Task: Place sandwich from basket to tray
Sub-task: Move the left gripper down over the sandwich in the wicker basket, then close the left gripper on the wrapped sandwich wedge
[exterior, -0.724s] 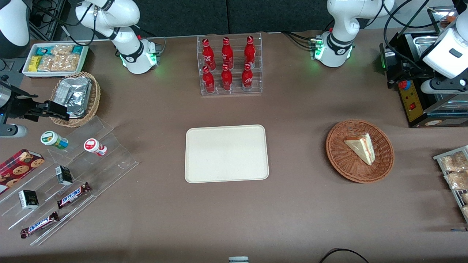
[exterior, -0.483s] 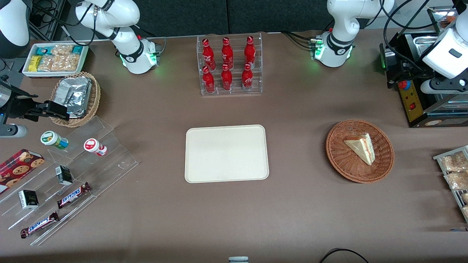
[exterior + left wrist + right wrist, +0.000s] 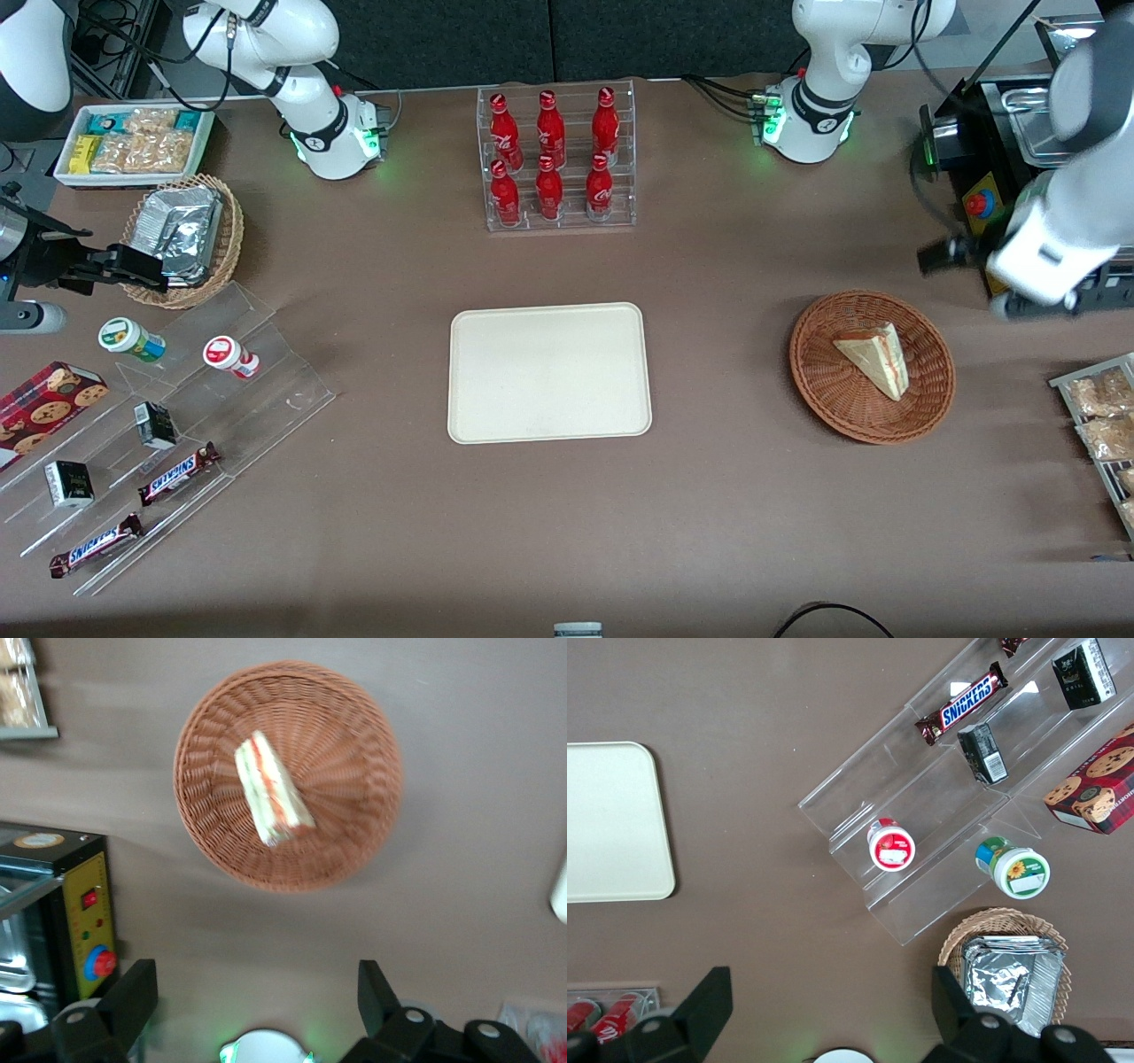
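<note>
The sandwich point(image 3: 877, 359) is a pale bread wedge with a red and green cut edge, lying in the reddish-brown wicker basket point(image 3: 815, 372) toward the working arm's end of the table. The left wrist view shows the sandwich point(image 3: 270, 788) in the basket point(image 3: 345, 771) from above. My left gripper point(image 3: 943, 255) hovers above the table beside the basket, a little farther from the front camera. It point(image 3: 257, 992) is open and empty, with the fingers point(image 3: 133, 1001) wide apart. The cream tray point(image 3: 549, 372) lies bare at mid-table and also shows in the right wrist view point(image 3: 611, 819).
A black appliance with a red button point(image 3: 983, 208) stands close to my gripper. Packets on a rack point(image 3: 1103, 416) lie near the basket. A rack of red bottles point(image 3: 556, 159) stands farther back than the tray. An acrylic stand with snacks point(image 3: 168, 425) lies toward the parked arm's end.
My left arm has swung from over the black appliance toward the basket, nearer the front camera. The sandwich, basket and tray have not moved.
</note>
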